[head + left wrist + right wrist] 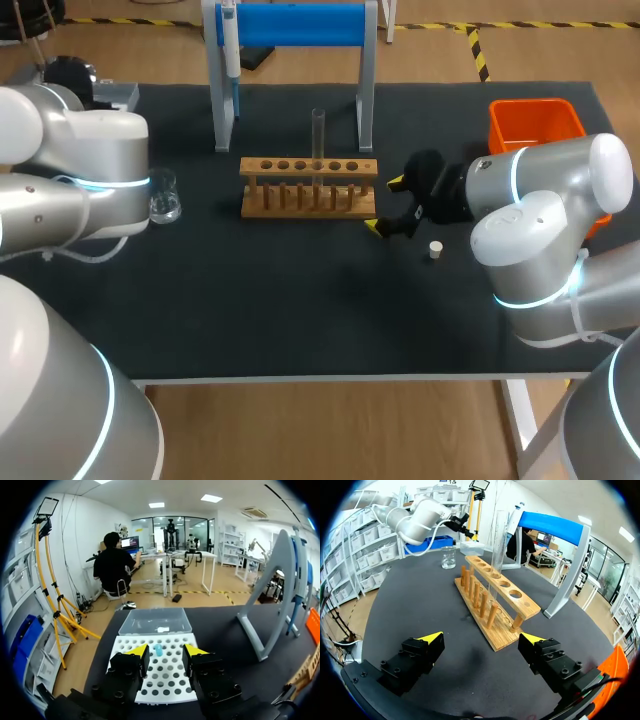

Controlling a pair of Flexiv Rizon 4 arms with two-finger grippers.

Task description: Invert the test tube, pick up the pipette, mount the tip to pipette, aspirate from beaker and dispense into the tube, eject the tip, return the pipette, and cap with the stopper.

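Right fingers (385, 205) gape empty just beside the rack (308, 187); left fingers (165, 652), well off it, also open and empty. Upright glass tube (318, 140) in the rack looks fragile and slippery: best gripped gently, mid-body.

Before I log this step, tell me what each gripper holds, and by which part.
Nothing is held. The left gripper is open facing the tip box, the right gripper open facing the rack.

So it's 1 test tube (318, 135), 1 wooden rack (310, 168), 1 beaker (164, 198), 1 pipette (230, 45) on 1 stand (300, 25), 1 stopper (436, 250), 1 orange bin (535, 122), 1 tip box (120, 652).
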